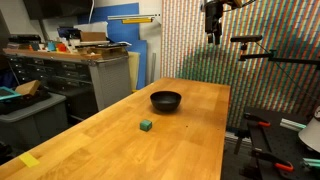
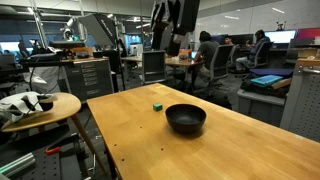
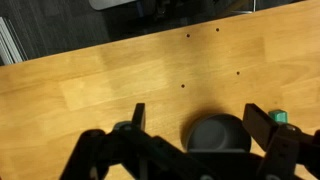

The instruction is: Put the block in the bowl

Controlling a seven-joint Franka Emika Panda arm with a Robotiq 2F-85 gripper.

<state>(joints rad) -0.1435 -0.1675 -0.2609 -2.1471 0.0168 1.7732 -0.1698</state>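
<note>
The green block (image 1: 146,125) sits on the wooden table (image 1: 110,140), apart from the black bowl (image 1: 166,100). Both also show in an exterior view, block (image 2: 157,103) beyond the bowl (image 2: 186,118). My gripper (image 1: 213,30) hangs high above the table's far end; it also shows at the top of an exterior view (image 2: 172,28). In the wrist view the gripper (image 3: 198,120) is open and empty, looking down on the bowl (image 3: 215,135) between its fingers, with the block (image 3: 282,117) at the right, partly hidden by a finger.
A flat yellow piece (image 1: 29,159) lies at the table's near corner. A workbench with clutter (image 1: 80,50) stands to one side, and a round side table (image 2: 40,108) stands beside the table. Camera stands (image 1: 270,60) are near the far edge.
</note>
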